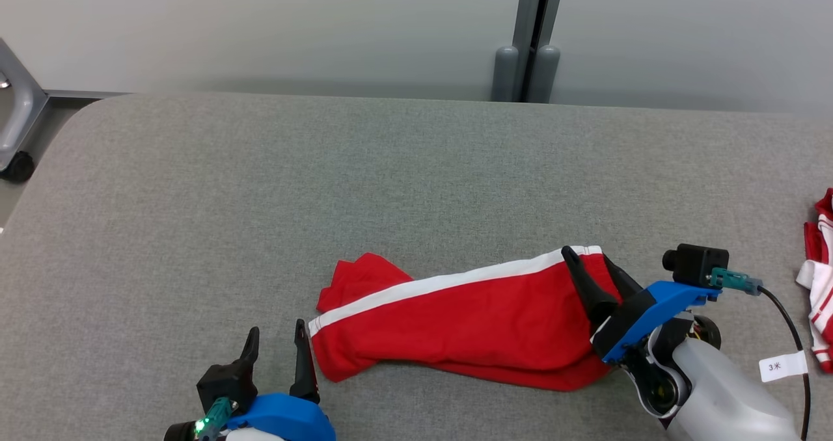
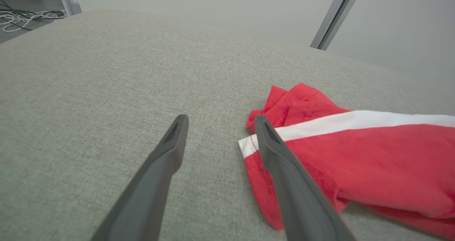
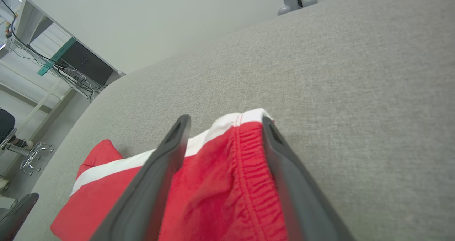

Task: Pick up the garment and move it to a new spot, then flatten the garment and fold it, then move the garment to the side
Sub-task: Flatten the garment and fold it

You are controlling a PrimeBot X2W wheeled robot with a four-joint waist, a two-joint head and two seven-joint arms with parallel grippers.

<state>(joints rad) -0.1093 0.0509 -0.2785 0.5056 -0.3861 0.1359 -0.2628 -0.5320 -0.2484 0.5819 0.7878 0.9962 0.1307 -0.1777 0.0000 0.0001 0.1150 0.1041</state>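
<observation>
Lower left of the head view: left gripper [image 1: 276,329], fingers spread, nothing between them but grey cloth. Inner finger just beside the white-striped hem corner of the garment [image 1: 468,317]; touching or not, impossible to tell. Same in the left wrist view: left gripper [image 2: 221,120] spread wide over bare surface, right-hand finger overlapping the hem edge of the garment [image 2: 373,155] at the right of the frame.

Lower right of the head view: right gripper [image 1: 589,257] on a blue mount, pale forearm behind it, fingers apart and pointing up-left over the garment's right end. In the right wrist view: right gripper [image 3: 224,120] spread wide, the gathered elastic waistband of the garment [image 3: 213,184] between the two fingers, not pinched.

Across the lower middle of the head view: the garment itself, red with a white side stripe, stretched left to right and rumpled on the grey upholstered surface [image 1: 325,181], a loose red flap bunched at its upper left end.

Right edge, mid-height: another red-and-white cloth [image 1: 821,278], well apart from the garment. Just below and left of it, a white tag [image 1: 783,366] on a black cable.

Top of the frame: grey post [image 1: 530,38] against a pale wall. Far left edge: a black caster [image 1: 16,166].
</observation>
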